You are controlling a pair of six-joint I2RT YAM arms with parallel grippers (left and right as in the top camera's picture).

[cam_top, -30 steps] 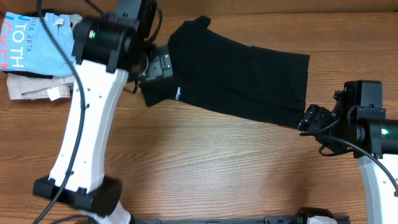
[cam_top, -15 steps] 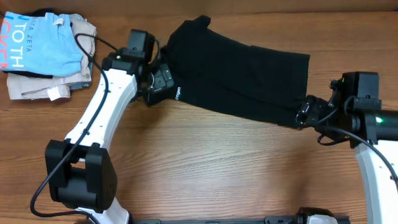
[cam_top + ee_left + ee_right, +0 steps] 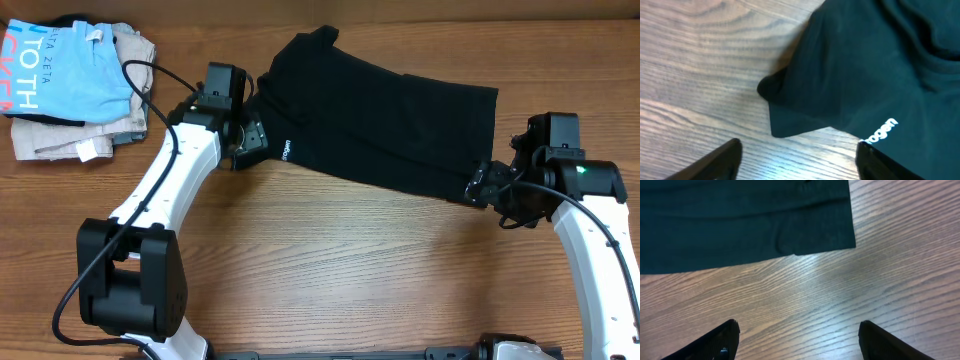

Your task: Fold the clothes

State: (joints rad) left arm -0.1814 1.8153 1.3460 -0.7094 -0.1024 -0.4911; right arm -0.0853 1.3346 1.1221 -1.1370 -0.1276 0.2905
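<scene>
Both arms are closing in: black shirt (image 3: 390, 120) is lying lengthwise along the counter's far edge, left gripper (image 3: 256, 140) and right gripper (image 3: 480, 188) gaping empty at its opposite ends.

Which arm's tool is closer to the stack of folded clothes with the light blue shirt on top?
Left. The left tool is at the corner of the black garment beside the stack of folded clothes; the right tool is at the opposite corner.

Overhead looks straight down; wrist views close, sharing shirt (image 3: 380, 120).
</scene>
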